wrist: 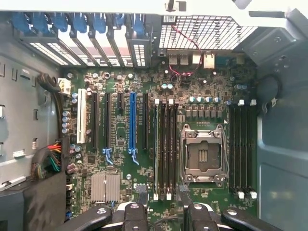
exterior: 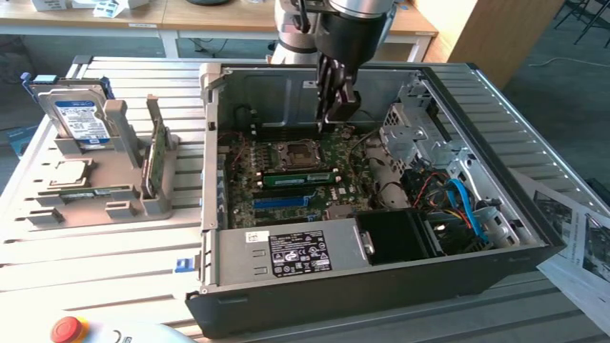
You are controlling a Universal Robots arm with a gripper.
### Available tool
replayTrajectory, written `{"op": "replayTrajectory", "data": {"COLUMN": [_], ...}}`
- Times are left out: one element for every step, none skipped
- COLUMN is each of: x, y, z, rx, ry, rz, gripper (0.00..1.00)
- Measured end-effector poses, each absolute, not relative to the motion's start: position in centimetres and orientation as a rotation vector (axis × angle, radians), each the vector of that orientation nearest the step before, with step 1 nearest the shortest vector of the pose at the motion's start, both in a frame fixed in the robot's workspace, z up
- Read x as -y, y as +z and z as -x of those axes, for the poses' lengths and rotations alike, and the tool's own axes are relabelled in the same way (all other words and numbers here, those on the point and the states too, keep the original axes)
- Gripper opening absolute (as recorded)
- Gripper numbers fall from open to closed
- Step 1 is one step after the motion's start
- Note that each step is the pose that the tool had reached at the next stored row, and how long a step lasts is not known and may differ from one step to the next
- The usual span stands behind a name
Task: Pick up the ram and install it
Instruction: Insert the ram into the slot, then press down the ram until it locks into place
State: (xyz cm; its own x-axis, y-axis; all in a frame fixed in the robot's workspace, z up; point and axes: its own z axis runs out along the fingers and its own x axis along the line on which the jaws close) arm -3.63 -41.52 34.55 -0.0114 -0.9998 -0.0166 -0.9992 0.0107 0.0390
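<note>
Inside the computer case (exterior: 315, 304), ram (exterior: 298, 179) apparently upright on the motherboard (wrist: 122, 139); jaws apart, empty.

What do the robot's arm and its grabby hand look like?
The arm is a thick round tube, silvery grey at the top and black lower down. Its gripper is black, with long narrow fingers. Close up, the fingers carry round silver bolts.
</note>
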Motion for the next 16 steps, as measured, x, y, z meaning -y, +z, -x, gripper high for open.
{"op": "replayTrajectory", "data": {"x": [41.52,41.52,41.51,41.52,41.51,41.51,41.52,41.52,41.51,41.52,41.52,41.52,41.52,41.52,41.51,41.52], "y": [34.64,34.74,34.82,34.86,34.85,34.85,35.0,35.12,35.13,35.14,35.14,35.15,35.15,35.16,35.16,35.17], "z": [3.63,3.63,3.63,3.63,3.63,3.63,3.63,3.63,3.63,3.63,3.63,3.63,3.63,3.63,3.63,3.63], "rx": [2.222,2.222,2.222,2.222,2.222,2.222,2.222,2.222,2.222,2.222,2.222,2.222,2.222,2.222,2.222,2.222], "ry": [-0.062,-0.062,-0.062,-0.062,-0.062,-0.062,-0.062,-0.062,-0.062,-0.062,-0.062,-0.062,-0.062,-0.062,-0.062,-0.062], "rz": [-2.198,-2.198,-2.198,-2.198,-2.198,-2.198,-2.198,-2.198,-2.198,-2.198,-2.198,-2.198,-2.198,-2.198,-2.198,-2.198], "gripper": [0.37,0.37,0.37,0.37,0.37,0.37,0.37,0.37,0.37,0.37,0.37,0.37,0.37,0.37,0.37,0.37]}}
